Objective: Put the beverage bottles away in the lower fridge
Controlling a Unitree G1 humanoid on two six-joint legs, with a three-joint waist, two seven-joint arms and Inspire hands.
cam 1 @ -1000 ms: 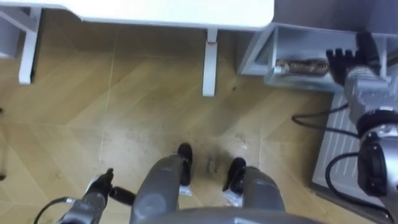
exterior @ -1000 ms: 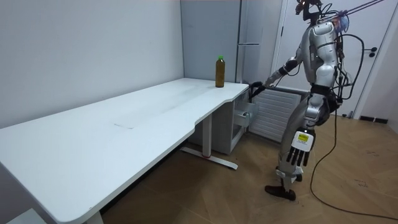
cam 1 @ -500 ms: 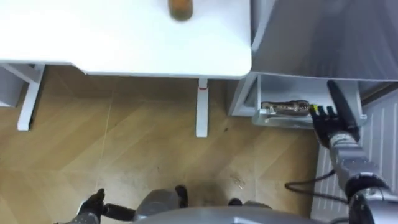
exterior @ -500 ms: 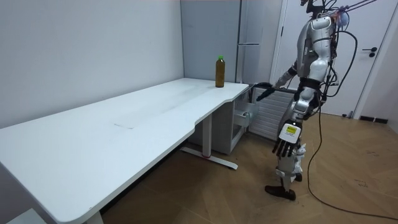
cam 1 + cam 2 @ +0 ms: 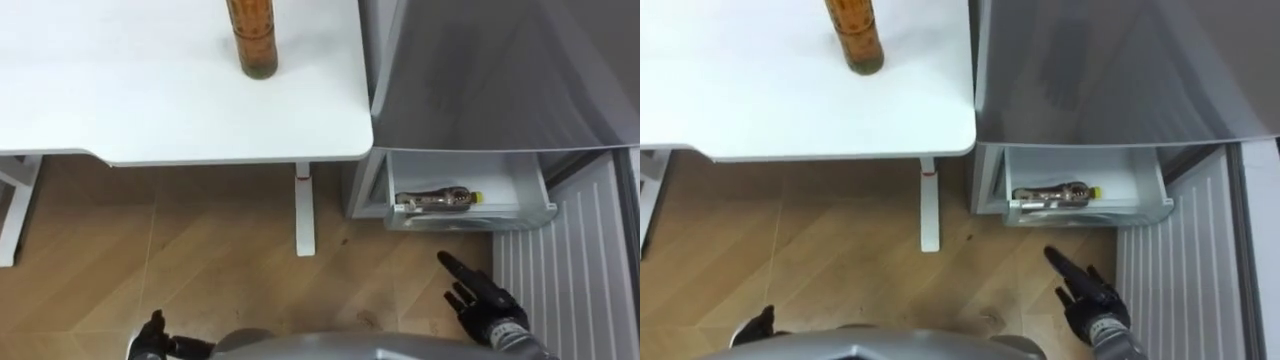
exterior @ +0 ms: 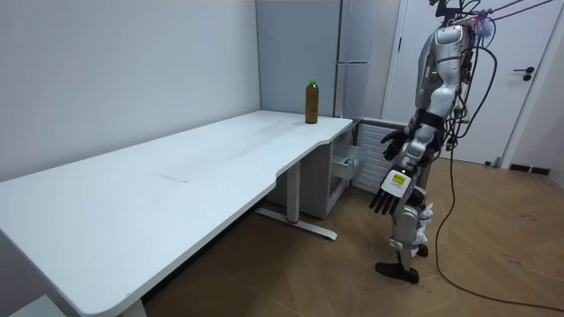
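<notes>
Hovering empty with fingers (image 5: 447,264) straight and spread, the right hand (image 5: 488,308) sits at 6 o'clock of the open fridge drawer (image 5: 530,195) with a lying bottle (image 5: 432,201) inside, the left hand (image 6: 388,187) hangs straight-fingered, and a careless reach could topple the upright bottle (image 5: 250,35) at 11 o'clock on the counter (image 5: 150,110), its cap cut off in the eye views.

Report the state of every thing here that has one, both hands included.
Tall drink bottle: upright on the table, cap on.
Second drink bottle: lying on its side in the drawer.
Lower fridge drawer: pulled open.
Right hand: open, holding nothing, in front of the drawer.
Left hand: open, hanging down, holding nothing.
</notes>
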